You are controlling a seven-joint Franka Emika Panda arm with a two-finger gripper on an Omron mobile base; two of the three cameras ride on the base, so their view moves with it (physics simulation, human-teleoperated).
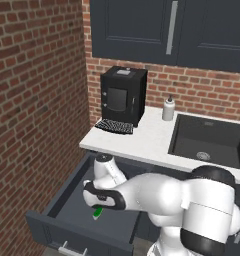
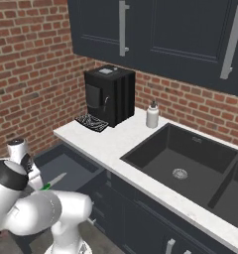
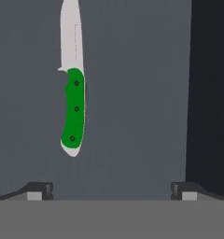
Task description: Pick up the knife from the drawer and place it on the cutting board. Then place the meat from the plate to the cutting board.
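Observation:
The drawer (image 1: 67,200) stands pulled open below the counter, and my arm reaches down into it. On its dark grey floor (image 3: 132,93) the knife (image 3: 74,107) lies flat, green handle nearer to me, pale blade pointing away. My gripper (image 3: 111,192) hangs open just above the floor, its fingertips (image 3: 39,190) wide apart with nothing between them. The knife sits ahead of the fingers and left of their midline, untouched. From the base, the green handle (image 1: 97,213) peeks out under my hand, and the knife (image 2: 52,182) shows beside my arm. The cutting board, meat and plate are out of view.
A black coffee machine (image 1: 123,95) and a soap bottle (image 1: 168,108) stand on the white counter (image 1: 142,140). A dark sink (image 2: 185,163) lies to the right. A brick wall (image 1: 37,100) closes the left side. The drawer's dark side wall (image 3: 207,93) rises near the gripper.

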